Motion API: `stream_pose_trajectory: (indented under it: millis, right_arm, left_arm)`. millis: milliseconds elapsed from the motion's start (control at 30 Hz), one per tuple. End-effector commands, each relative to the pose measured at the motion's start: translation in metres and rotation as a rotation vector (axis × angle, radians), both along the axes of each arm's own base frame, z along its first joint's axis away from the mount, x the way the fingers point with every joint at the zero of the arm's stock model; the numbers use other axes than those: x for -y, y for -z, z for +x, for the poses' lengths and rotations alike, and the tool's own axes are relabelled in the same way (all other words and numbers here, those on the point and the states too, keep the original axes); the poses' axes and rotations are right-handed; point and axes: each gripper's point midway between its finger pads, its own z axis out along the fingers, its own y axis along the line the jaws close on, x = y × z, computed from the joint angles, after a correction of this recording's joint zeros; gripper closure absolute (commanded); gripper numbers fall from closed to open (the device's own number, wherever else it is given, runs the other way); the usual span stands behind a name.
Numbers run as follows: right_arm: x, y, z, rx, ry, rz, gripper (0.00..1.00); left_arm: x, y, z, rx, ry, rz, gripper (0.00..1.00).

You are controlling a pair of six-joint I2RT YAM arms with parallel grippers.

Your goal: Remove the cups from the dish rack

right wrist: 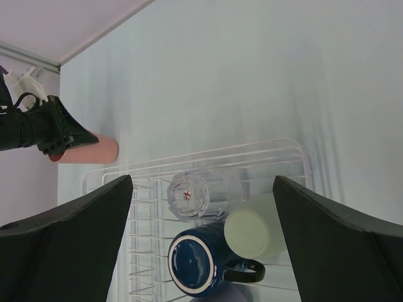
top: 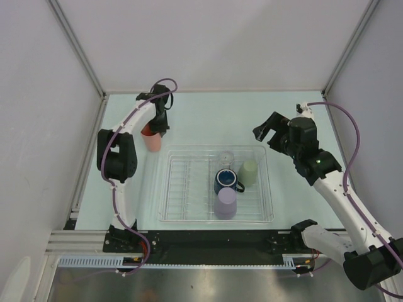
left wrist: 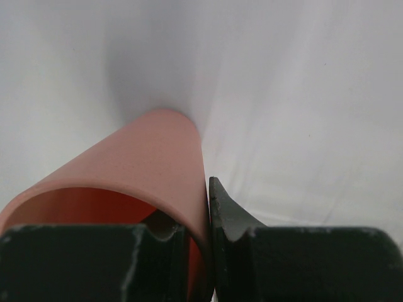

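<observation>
A salmon-pink cup [top: 152,141] [left wrist: 151,163] is outside the dish rack [top: 182,189], just off its far-left corner. My left gripper [top: 157,124] [left wrist: 203,233] is shut on the cup's wall, one finger [left wrist: 230,217] outside and the other inside the rim. In the rack are a clear cup [top: 226,157] [right wrist: 195,192], a dark blue mug [top: 225,181] [right wrist: 198,264], a pale green cup [top: 247,171] [right wrist: 255,233] and a lavender cup [top: 225,203]. My right gripper [top: 267,132] [right wrist: 201,189] hangs open above the rack's far-right corner with nothing in it.
The rack [right wrist: 296,148] sits in the middle of the pale table, its left half holding only ribs. White walls with metal posts [top: 79,47] enclose the table on three sides. The arm bases stand on a black rail [top: 208,242] at the near edge.
</observation>
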Motion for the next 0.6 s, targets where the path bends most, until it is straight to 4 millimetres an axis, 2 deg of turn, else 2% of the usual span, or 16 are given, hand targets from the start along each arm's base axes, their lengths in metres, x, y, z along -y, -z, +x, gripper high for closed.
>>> stream_pose_trajectory:
  millis: [0,67,100,133,200,233,333,400,500,533,567]
  right_arm:
    - [-0.003,0.002,0.0,0.004,-0.017,-0.005,0.0]
    - [-0.003,0.003,0.0,0.003,-0.017,-0.006,0.0]
    - [-0.004,0.003,0.0,0.005,-0.018,-0.006,0.0]
    - [-0.003,0.003,0.0,0.004,-0.018,-0.007,0.0]
    - [-0.003,0.005,0.0,0.0,-0.016,-0.011,0.0]
    - [-0.002,0.004,0.0,0.002,-0.015,-0.013,0.0]
    - [-0.004,0.005,0.0,0.001,-0.022,-0.01,0.0]
    - [-0.006,0.004,0.0,0.002,-0.031,-0.007,0.0]
    - [-0.007,0.001,-0.001,0.008,-0.029,-0.011,0.0]
    - [-0.006,0.0,-0.001,0.009,-0.028,-0.02,0.01]
    - [-0.006,-0.001,-0.002,0.011,-0.03,-0.025,0.0]
  left_arm:
    - [0.002,0.015,0.001,-0.005,0.001,-0.037,1.0]
    - [0.002,0.02,-0.003,-0.017,-0.002,-0.039,0.99]
    - [0.001,0.02,-0.003,-0.015,-0.005,-0.04,0.96]
    - [0.001,0.019,-0.003,-0.009,-0.006,-0.042,0.87]
    - [0.001,0.016,-0.003,-0.001,-0.007,-0.041,0.77]
    - [0.001,0.01,-0.002,0.015,-0.007,-0.045,0.63]
    - [0.0,-0.007,-0.001,0.057,-0.014,-0.046,0.32]
    - [-0.003,-0.025,0.001,0.102,-0.024,-0.042,0.23]
    - [-0.007,-0.045,0.001,0.147,-0.042,-0.029,0.16]
    - [-0.01,-0.061,0.002,0.187,-0.052,-0.023,0.15]
    - [-0.011,-0.068,0.002,0.202,-0.062,-0.023,0.13]
